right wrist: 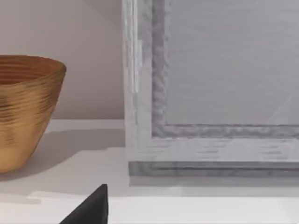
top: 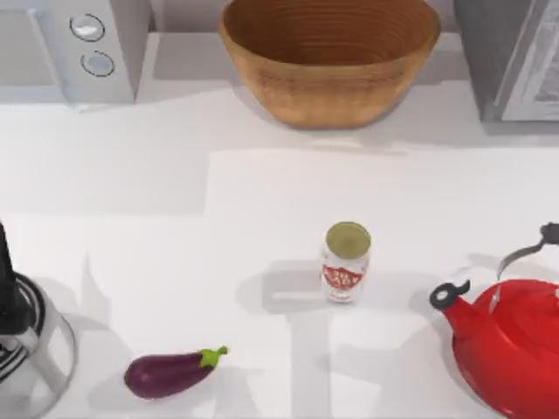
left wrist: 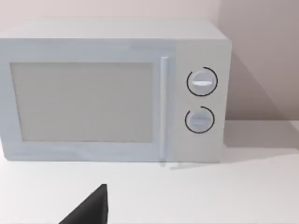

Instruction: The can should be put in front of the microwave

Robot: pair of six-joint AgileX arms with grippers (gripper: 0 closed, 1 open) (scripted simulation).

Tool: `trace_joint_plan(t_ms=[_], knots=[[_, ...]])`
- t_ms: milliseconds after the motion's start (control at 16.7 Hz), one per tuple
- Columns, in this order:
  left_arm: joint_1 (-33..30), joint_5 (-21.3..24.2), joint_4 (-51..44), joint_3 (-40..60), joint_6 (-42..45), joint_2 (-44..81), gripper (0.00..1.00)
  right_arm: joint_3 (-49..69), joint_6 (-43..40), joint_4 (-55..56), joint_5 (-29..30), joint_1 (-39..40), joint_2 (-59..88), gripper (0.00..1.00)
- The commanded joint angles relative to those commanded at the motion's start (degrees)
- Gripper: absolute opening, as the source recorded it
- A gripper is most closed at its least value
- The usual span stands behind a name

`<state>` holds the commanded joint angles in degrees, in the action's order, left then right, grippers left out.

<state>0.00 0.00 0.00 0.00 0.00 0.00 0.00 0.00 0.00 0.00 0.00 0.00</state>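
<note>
The can (top: 347, 260) stands upright on the white table, right of centre and toward the front, with its dull gold top facing up and nothing touching it. The pale grey microwave (top: 79, 48) sits in the back left corner, far from the can. In the left wrist view the microwave (left wrist: 112, 91) faces the camera, door shut, with two round knobs. A black part of my left gripper (left wrist: 91, 207) pokes in at that view's edge, short of the microwave. A like black part of my right gripper (right wrist: 91, 207) shows in the right wrist view.
A wooden bowl (top: 329, 57) stands at the back centre, and a darker grey box (top: 515, 57) at the back right. A red kettle (top: 511, 345) sits front right of the can, an eggplant (top: 170, 371) front left. A glass-and-metal vessel (top: 26, 349) stands at the left edge.
</note>
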Motion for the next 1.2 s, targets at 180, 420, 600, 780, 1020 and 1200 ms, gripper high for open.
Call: trace_joint_plan(t_ms=[180, 420, 600, 780, 1020, 1200], knots=[[-0.21, -0.02, -0.34, 0.55, 0.02, 0.49, 1.00, 0.00, 0.00, 0.00, 0.00, 0.00, 0.00, 1.00], [-3.37, -0.12, -5.43, 8.14, 0.20, 7.74, 1.00, 0.00, 0.00, 0.00, 0.00, 0.00, 0.00, 1.00], [-8.00, -0.06, -12.81, 18.60, 0.33, 18.31, 1.00, 0.00, 0.00, 0.00, 0.00, 0.00, 0.00, 1.00], [-13.87, 0.10, -22.24, 31.93, 0.39, 32.09, 1.00, 0.00, 0.00, 0.00, 0.00, 0.00, 0.00, 1.00], [-22.57, 0.35, -36.59, 52.73, 0.28, 54.16, 1.00, 0.00, 0.00, 0.00, 0.00, 0.00, 0.00, 1.00], [-29.03, 0.45, -47.62, 69.30, 0.06, 72.10, 1.00, 0.00, 0.00, 0.00, 0.00, 0.00, 0.00, 1.00]])
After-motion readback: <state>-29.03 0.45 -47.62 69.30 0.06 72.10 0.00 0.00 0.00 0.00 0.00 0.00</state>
